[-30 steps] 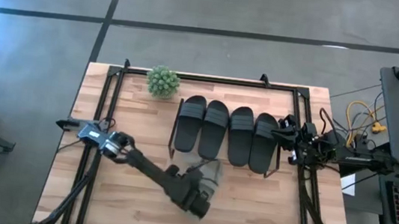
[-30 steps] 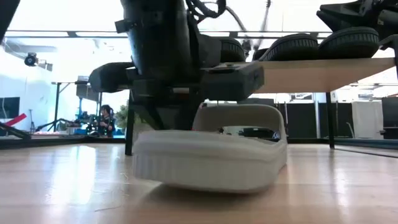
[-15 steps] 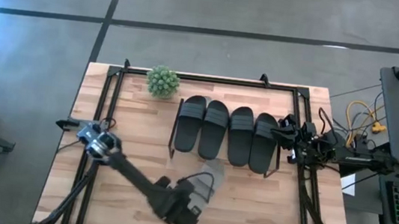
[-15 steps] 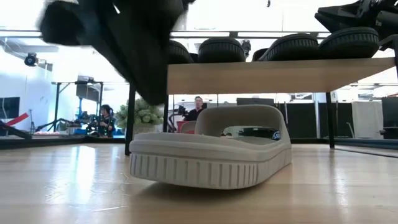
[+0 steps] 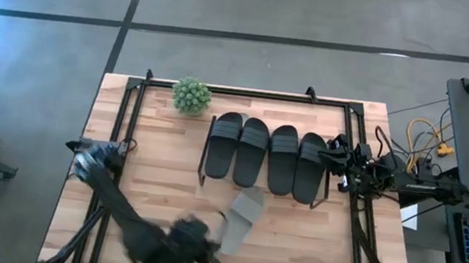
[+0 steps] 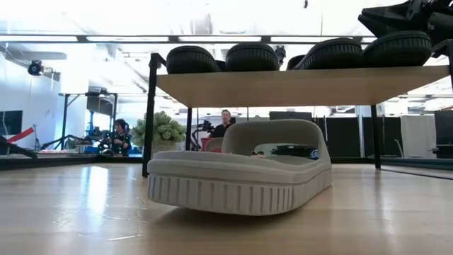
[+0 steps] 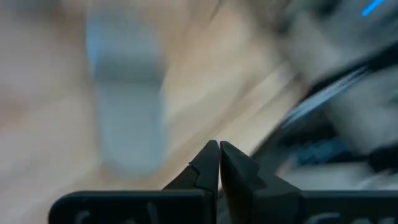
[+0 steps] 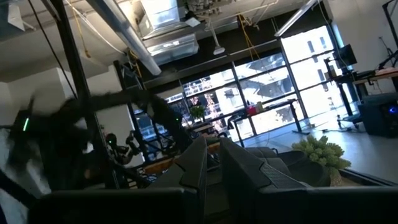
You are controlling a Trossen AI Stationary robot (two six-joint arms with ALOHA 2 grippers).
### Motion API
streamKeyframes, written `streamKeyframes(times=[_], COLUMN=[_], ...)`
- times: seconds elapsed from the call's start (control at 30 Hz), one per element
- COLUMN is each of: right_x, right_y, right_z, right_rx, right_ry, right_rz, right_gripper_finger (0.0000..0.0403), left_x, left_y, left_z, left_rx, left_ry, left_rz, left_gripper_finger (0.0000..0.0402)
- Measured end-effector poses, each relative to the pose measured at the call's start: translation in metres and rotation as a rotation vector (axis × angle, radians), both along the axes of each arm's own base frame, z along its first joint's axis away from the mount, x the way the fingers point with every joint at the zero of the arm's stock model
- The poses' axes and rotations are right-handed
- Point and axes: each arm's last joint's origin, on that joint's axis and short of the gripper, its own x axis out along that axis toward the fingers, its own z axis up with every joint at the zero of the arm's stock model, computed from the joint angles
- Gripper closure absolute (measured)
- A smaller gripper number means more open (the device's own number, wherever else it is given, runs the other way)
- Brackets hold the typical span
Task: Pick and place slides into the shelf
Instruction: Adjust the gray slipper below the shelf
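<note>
Left pincer (image 5: 190,246), pressed together and empty, has swung away from the beige slide (image 5: 240,218).

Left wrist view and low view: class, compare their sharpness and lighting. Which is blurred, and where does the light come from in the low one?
Left wrist view: smeared by motion blur, only the shut left gripper is crisp. Low view: sharp on the pale slide, backlit by bright windows behind the shelf, with glare on the table.

Left gripper (image 5: 194,255) withdrew — beige slide (image 5: 239,219) released
</note>
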Motion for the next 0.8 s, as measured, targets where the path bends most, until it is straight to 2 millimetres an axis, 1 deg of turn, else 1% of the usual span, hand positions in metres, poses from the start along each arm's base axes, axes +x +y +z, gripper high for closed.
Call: streamKeyframes(times=[0.03, 0.07, 0.1, 0.13, 0.2, 0.23, 0.37, 0.47, 0.6, 0.7, 0.77, 0.8], right_x=[0.0, 0.0, 0.0, 0.0, 0.0, 0.0, 0.0, 0.0, 0.0, 0.0, 0.0, 0.0], right_y=[0.0, 0.0, 0.0, 0.0, 0.0, 0.0, 0.0, 0.0, 0.0, 0.0, 0.0, 0.0], right_z=[0.0, 0.0, 0.0, 0.0, 0.0, 0.0, 0.0, 0.0, 0.0, 0.0, 0.0, 0.0], right_rx=[0.0, 0.0, 0.0, 0.0, 0.0, 0.0, 0.0, 0.0, 0.0, 0.0, 0.0, 0.0], right_ry=[0.0, -0.001, 0.0, 0.0, 0.001, 0.001, 0.001, 0.001, 0.001, 0.001, 0.001, 0.001], right_rz=[0.0, 0.0, 0.0, 0.0, 0.0, 0.0, 0.0, 0.0, 0.0, 0.0, 0.0, 0.0], right_gripper_finger=[0.0364, 0.0364, 0.0364, 0.0364, 0.0364, 0.0364, 0.0364, 0.0364, 0.0364, 0.0364, 0.0364, 0.0364], left_x=[-0.009, -0.018, -0.026, -0.033, -0.041, -0.044, -0.055, -0.061, -0.064, -0.057, -0.048, -0.04], left_y=[0.011, 0.025, 0.043, 0.062, 0.1, 0.119, 0.207, 0.271, 0.344, 0.392, 0.425, 0.441], left_z=[0.027, 0.049, 0.068, 0.082, 0.104, 0.112, 0.144, 0.159, 0.171, 0.168, 0.156, 0.148], left_rx=[0.028, 0.07, 0.118, 0.178, 0.269, 0.304, 0.332, 0.281, 0.172, 0.19, 0.184, 0.165], left_ry=[-0.095, -0.171, -0.225, -0.256, -0.263, -0.245, -0.178, -0.151, -0.262, -0.299, -0.276, -0.274], left_rz=[0.043, 0.096, 0.153, 0.202, 0.275, 0.303, 0.392, 0.41, 0.521, 0.527, 0.5, 0.473], left_gripper_finger=[0.0402, 0.0402, 0.0402, 0.0402, 0.0402, 0.0402, 0.0402, 0.0402, 0.0402, 0.0402, 0.0402, 0.0402])
